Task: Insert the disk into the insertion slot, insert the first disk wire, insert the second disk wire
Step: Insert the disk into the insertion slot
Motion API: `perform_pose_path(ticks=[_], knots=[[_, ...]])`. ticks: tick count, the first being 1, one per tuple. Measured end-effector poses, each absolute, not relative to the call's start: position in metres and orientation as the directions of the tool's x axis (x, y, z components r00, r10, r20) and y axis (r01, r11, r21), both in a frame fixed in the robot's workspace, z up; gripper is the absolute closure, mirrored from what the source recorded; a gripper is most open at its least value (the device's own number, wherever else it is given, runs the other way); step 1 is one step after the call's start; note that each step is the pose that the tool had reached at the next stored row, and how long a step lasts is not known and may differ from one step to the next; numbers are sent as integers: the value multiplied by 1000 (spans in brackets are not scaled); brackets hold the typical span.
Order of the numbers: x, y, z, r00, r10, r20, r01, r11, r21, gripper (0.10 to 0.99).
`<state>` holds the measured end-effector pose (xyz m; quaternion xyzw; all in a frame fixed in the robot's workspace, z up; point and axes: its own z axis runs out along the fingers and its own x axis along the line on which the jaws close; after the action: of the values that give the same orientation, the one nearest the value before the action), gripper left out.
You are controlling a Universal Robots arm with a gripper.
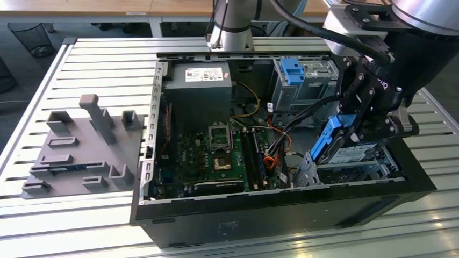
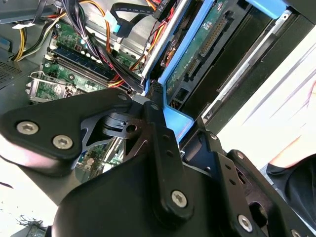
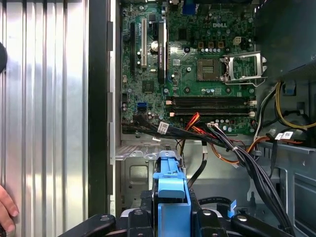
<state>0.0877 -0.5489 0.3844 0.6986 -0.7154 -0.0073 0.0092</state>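
Note:
In the exterior view, my gripper point(image 1: 353, 134) is shut on the disk point(image 1: 345, 151), a silver drive in a bright blue caddy. The disk is tilted steeply, with its lower end down at the insertion slot point(image 1: 358, 171), a silver perforated cage in the case's corner at the exterior view's right. The second wrist view shows the disk's green circuit-board side point(image 2: 202, 49) and the blue caddy edge between my black fingers point(image 2: 154, 129). In the first wrist view the caddy point(image 3: 170, 195) stands upright in my gripper point(image 3: 172, 219) above the cage wall point(image 3: 139, 170). Loose black wires point(image 3: 247, 165) run beside the slot.
The open computer case point(image 1: 287, 199) lies on a slatted metal table. Inside it are the motherboard point(image 1: 215, 153), a grey power supply point(image 1: 197, 94) and a taller cage with a blue latch point(image 1: 295, 72). A grey fixture plate point(image 1: 79, 153) sits on the table. A hand point(image 3: 5, 207) rests beside the case.

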Motion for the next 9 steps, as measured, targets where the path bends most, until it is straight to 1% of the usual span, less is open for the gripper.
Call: perform_pose_path(ticks=[9], knots=[[88,-549,383,-24,-1000,3,-999,24,23,722]])
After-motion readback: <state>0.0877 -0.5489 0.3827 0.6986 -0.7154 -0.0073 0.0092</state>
